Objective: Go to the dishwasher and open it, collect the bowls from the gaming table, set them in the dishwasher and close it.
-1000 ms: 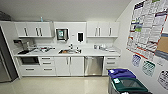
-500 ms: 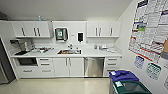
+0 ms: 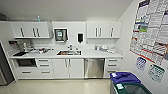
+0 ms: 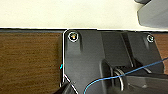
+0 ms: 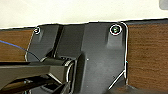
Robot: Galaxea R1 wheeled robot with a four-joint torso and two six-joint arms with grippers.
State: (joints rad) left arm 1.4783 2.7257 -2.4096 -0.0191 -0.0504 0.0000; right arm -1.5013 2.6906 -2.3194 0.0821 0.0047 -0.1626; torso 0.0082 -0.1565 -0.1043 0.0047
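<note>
The sink (image 3: pixel 69 52) sits mid-counter; the dishwasher (image 3: pixel 94 68), door closed, stands just right of it under the counter (image 3: pixel 90 54); blue bin (image 3: pixel 124 77) further right; wrist views show a brown wood board instead; either gripper's opening I cannot tell.

Cut off and unclear in the kitchen

At four o'clock the green bin (image 3: pixel 131 88) runs off the lower edge; the wall posters (image 3: pixel 150 30) at two o'clock are too blurred to read, perhaps notices.

Slightly closer view of dishwasher (image 3: pixel 94 68).
</note>
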